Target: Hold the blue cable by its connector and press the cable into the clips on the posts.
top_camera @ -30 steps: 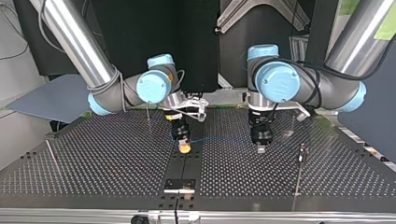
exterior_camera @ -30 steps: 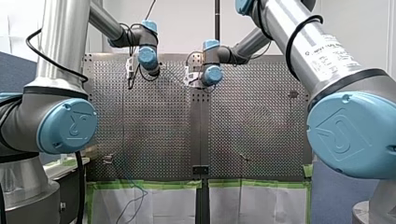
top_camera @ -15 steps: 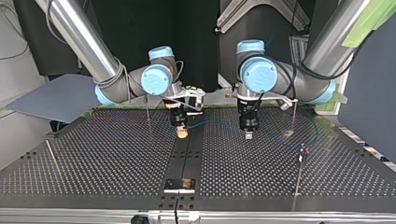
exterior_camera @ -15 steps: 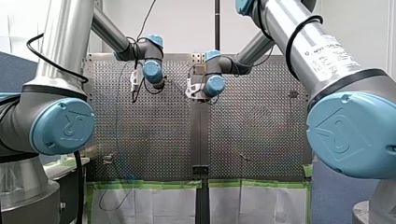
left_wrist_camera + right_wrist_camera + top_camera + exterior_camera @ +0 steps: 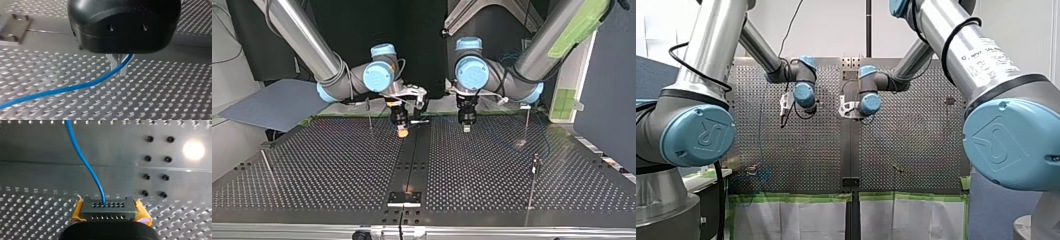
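The right tool (image 5: 110, 215) is clamped on the connector (image 5: 108, 206), and the left tool (image 5: 119, 67) pinches the blue cable (image 5: 75, 87) further along. Both have drawn back across the counter (image 5: 337, 170) toward the arms' bases. You likely still have every post (image 5: 533, 180) to load.

My left arm (image 5: 711, 50) and my right arm (image 5: 931, 25) are made of shiny silver tubes, and round light-blue caps (image 5: 698, 136) are fitted at the joints. A black cable (image 5: 670, 51) is looped around each arm. Small black writing (image 5: 991, 55) is printed on the right one. My left gripper (image 5: 119, 71) is shaped like a round black shell with thin metal fingers (image 5: 114, 65). My right gripper (image 5: 109, 212) is black, and worn yellow pads (image 5: 76, 211) are stuck on it.
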